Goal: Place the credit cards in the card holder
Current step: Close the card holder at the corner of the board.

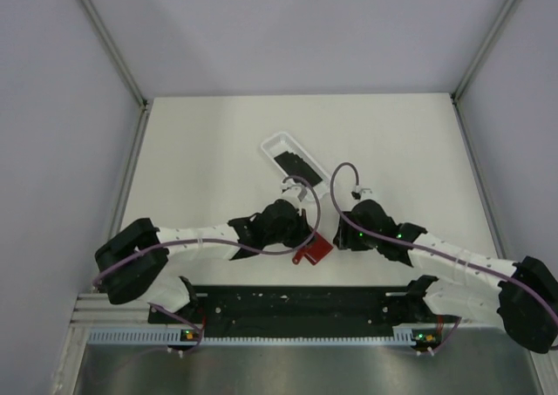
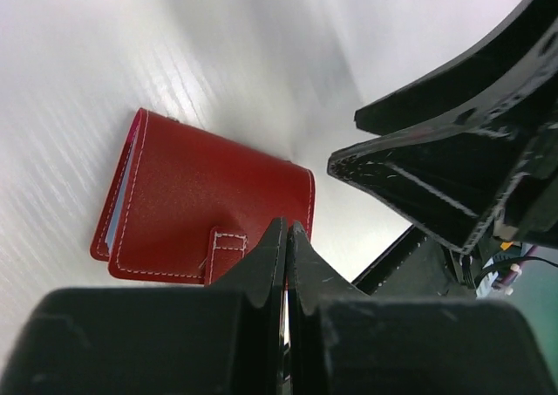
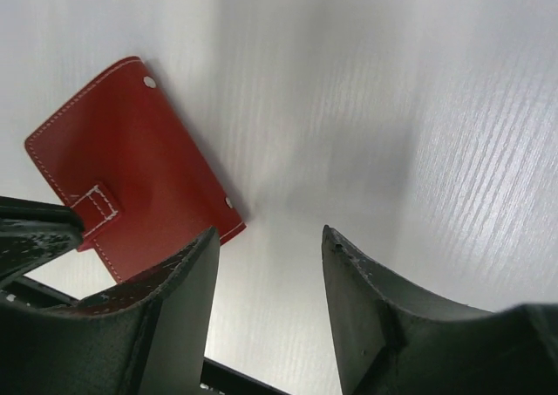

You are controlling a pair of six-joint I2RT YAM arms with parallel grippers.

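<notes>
Two grippers low centre of top view. Left gripper point(image 2: 286, 238) pinched tight, tips at closure tab of card holder point(image 2: 209, 212). Right gripper point(image 3: 268, 248) parted, empty, beside holder. Credit cards point(image 1: 299, 164) in white tray point(image 1: 272, 142), upper centre.

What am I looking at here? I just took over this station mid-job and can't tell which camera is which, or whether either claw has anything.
Two small robot arms share a white table. The overhead picture looks down from behind them; the other two come from cameras on each wrist.

Between the arms lies the closed red stitched folding card holder. Farther back sits a white oblong plastic tray with thin black credit cards in it.

The left gripper is shut, its tips at the holder's closure tab; whether it pinches the tab is unclear. The right gripper is open and empty beside the holder.
</notes>
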